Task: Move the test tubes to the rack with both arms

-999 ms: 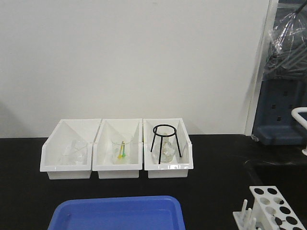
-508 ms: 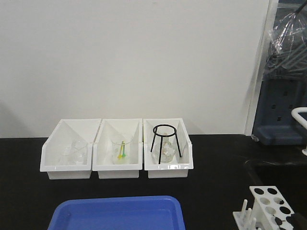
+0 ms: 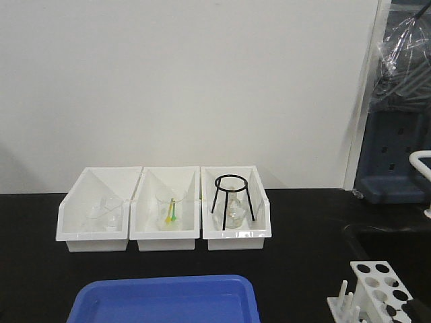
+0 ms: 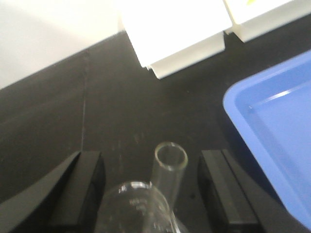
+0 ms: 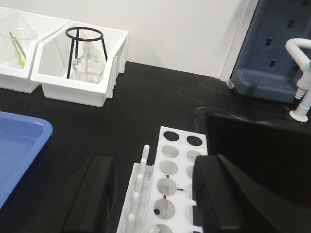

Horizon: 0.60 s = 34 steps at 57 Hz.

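Two grippers: left gripper [image 4: 151,154] and right gripper [image 5: 156,162], fingers wide apart on both.
Test tube [image 4: 171,160]: between the left fingers, lower end cut off, blurry.
Rack [image 5: 182,145]: under the right gripper, near end cut off.
Open room: black table [image 4: 121,111] ahead, blue tray [image 4: 272,131] beside, white bins [image 3: 165,237] far back.

Your two grippers, seen from the wrists: black all over.
The left gripper [image 4: 151,155] has blocky matte fingers [image 4: 80,189] with flat inner faces and squared edges; the right gripper [image 5: 156,160] has the same blocky matte fingers [image 5: 95,194]. In the front view, the black tip [image 3: 416,311] at the bottom right corner is probably that right one.
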### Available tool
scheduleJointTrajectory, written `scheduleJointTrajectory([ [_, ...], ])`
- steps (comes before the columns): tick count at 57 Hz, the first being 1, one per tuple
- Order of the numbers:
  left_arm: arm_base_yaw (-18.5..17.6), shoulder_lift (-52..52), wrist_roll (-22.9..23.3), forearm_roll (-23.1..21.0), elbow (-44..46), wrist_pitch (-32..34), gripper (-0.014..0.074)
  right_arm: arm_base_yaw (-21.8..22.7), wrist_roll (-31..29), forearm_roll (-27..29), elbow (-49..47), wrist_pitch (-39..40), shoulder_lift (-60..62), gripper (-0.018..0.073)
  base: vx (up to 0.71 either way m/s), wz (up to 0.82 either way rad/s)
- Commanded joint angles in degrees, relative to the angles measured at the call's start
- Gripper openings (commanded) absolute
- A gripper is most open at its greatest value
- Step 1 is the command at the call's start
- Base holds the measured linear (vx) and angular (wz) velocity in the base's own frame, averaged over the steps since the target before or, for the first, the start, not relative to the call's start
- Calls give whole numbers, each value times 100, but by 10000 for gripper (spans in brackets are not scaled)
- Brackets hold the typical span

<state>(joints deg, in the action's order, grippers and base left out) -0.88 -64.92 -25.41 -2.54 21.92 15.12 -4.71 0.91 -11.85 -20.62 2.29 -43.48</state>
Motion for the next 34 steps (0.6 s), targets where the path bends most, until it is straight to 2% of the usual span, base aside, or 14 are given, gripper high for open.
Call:
scheduleJointTrajectory([
  [1,-17,-275,-15,-16,194,815,541,16,-12,-3,-177,525,2,432,0,0],
  [10,-17,-736,-10,-16,194,1048,541,16,-8,-3,-177,551,2,432,0,0],
  [20,-17,-1129,-15,-16,194,1883,541,16,-8,-3,-177,551,2,432,0,0],
  [34,-17,-1414,-7,-29,194,2025,540,16,-8,-3,-177,551,2,432,0,0],
])
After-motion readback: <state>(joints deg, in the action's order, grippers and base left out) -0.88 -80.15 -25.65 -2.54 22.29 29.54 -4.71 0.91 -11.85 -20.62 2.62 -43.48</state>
